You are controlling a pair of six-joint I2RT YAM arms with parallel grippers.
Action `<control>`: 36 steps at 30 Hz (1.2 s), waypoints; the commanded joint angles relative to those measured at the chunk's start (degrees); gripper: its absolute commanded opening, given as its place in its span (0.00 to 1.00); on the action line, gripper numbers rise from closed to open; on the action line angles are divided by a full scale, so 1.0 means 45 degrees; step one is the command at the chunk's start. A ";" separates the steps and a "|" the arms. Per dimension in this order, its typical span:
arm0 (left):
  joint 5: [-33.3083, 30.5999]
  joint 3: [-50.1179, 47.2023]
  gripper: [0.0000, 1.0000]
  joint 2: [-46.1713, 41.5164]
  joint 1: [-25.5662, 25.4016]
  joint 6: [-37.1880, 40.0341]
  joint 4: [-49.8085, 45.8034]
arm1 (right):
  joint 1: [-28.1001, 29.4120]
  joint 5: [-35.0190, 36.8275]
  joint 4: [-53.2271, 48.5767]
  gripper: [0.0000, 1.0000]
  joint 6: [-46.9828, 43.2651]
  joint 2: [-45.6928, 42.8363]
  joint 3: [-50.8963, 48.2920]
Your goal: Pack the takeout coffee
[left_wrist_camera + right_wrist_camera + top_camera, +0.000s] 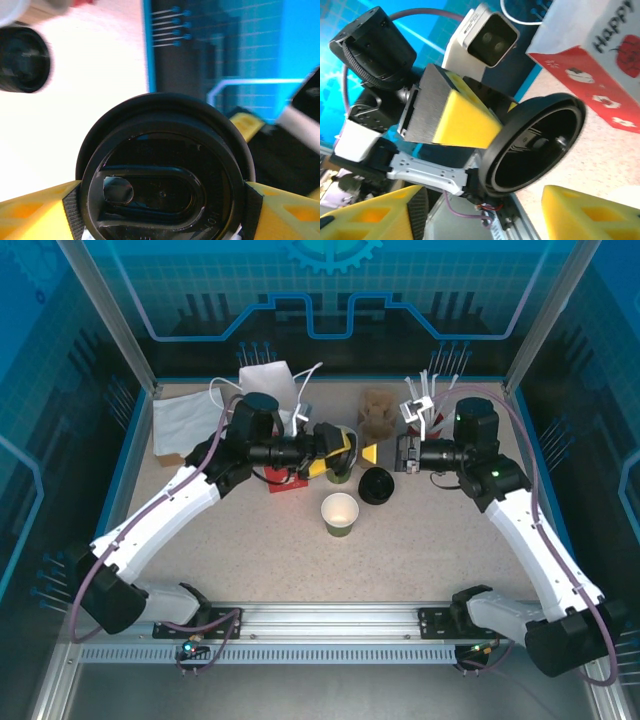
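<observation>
The paper cup stands upright and uncovered in the middle of the table, white inside with green at its base. My left gripper is rolled on its side and shut on a round black lid, its yellow fingers pinching the rim on both sides. The lid's top with the sip hole faces the left wrist camera. In the right wrist view the lid's hollow underside faces me. A second black round thing lies on the table right of the cup. My right gripper is open and empty, facing the held lid.
A white paper bag with a red base stands behind the left arm. The brown cardboard carrier and the white straws sit at the back. A stack of white napkins lies at the back left. A metal rail runs along the near edge.
</observation>
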 commanded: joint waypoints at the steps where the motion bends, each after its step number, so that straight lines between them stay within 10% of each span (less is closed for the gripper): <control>1: -0.2166 0.0364 0.78 -0.0173 -0.0361 0.2540 -0.2912 | -0.0378 0.1110 -0.2497 0.65 -0.1503 -0.0572 -0.0007; 16: -0.7564 0.1627 0.78 0.2174 -0.3130 0.4503 -0.6647 | -0.0827 0.9023 -0.6983 0.69 -0.2759 -0.0564 -0.0492; 36: -0.8987 0.3257 0.79 0.5066 -0.4107 0.5327 -0.7214 | -0.1286 0.9543 -0.6846 0.77 -0.2794 -0.0638 -0.1276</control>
